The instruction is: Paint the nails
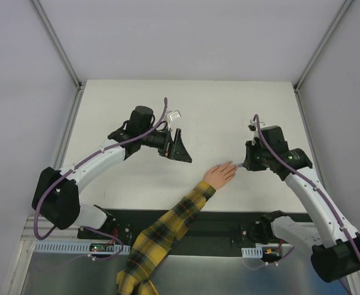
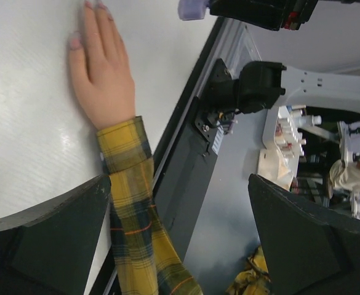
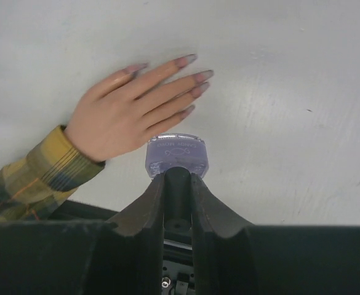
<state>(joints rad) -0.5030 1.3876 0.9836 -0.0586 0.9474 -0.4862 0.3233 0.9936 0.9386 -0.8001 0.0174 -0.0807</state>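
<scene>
Right gripper point(image 3: 177, 181) clamps the bottle point(image 3: 175, 155) by its top, just beside the flat, empty hand point(image 3: 124, 117), presumably readying polish for the nails point(image 3: 203, 75). Left gripper point(image 2: 180, 239) stands wide, holding nothing.

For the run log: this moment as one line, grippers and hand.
left gripper: open, empty | right gripper: shut on purple bottle | hand: flat on table

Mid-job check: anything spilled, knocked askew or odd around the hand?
Nothing stands out. The hand lies flat on the table, with no spills around it. The right jaws hold the purple bottle close beside it, intact.
</scene>
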